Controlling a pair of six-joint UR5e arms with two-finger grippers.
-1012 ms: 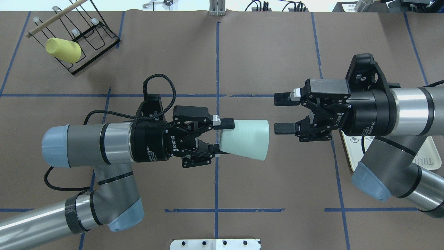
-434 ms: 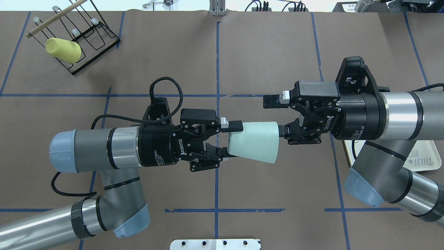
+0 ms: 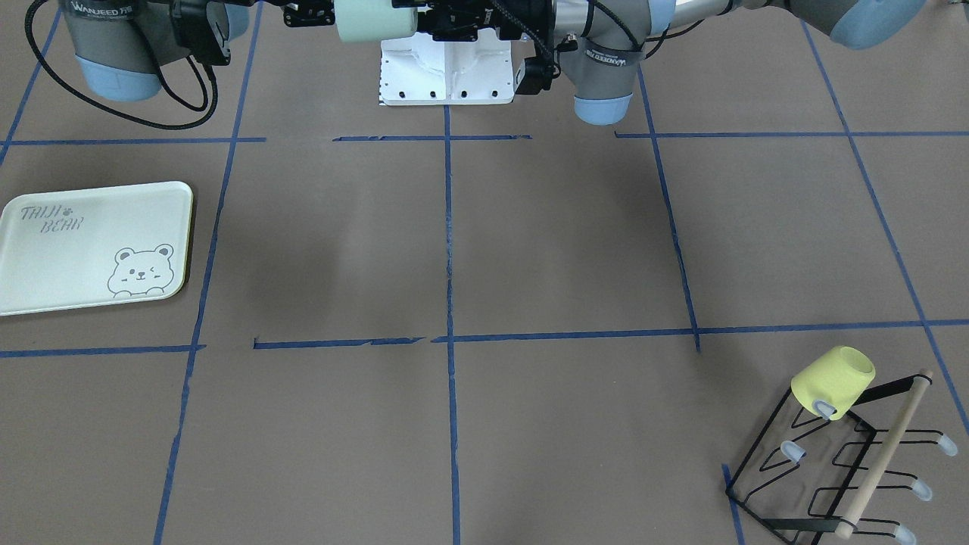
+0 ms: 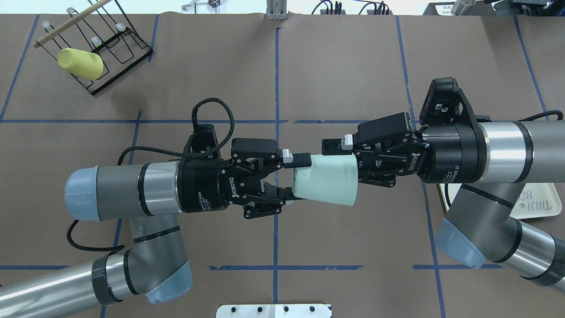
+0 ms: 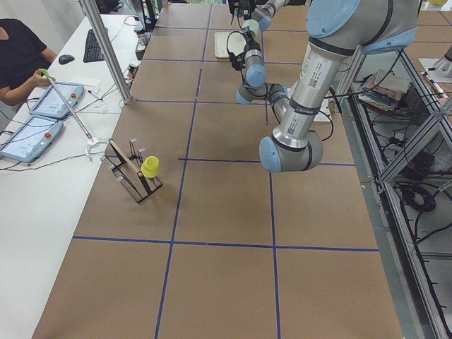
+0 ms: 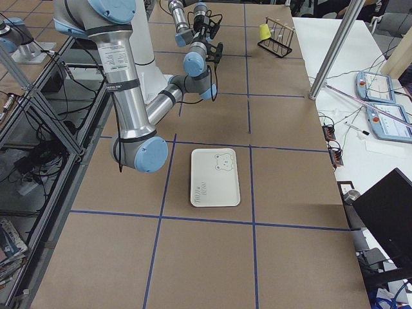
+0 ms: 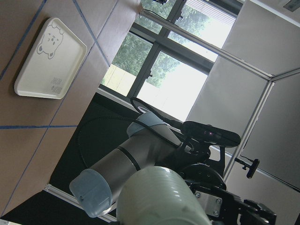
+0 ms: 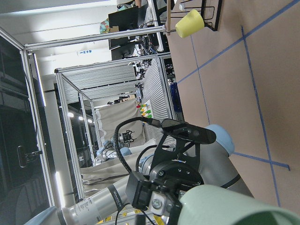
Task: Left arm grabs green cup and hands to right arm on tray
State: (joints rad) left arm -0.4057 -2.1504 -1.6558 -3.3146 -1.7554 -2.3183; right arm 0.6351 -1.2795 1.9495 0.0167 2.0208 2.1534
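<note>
The pale green cup point(image 4: 326, 179) hangs on its side in the air between both arms, above the table's middle. My left gripper point(image 4: 296, 176) is shut on its narrow bottom end. My right gripper point(image 4: 342, 155) is closing on the wide rim: one finger lies outside the wall, the other is hidden inside the cup. The cup also shows at the top of the front view point(image 3: 375, 19) and in both wrist views point(image 7: 159, 197) point(image 8: 229, 206). The cream tray point(image 3: 76, 250) with the bear drawing lies on the table on my right side, partly under the right arm in the overhead view point(image 4: 536, 201).
A yellow cup point(image 4: 80, 64) hangs on a black wire rack point(image 4: 110, 44) with a wooden bar at the far left corner. The brown table cover carries blue tape lines. A white base plate point(image 3: 447, 72) sits at the near edge.
My right gripper has moved left onto the cup's open end and its fingers are closing on the rim. My left gripper has carried the cup a little to the right.
</note>
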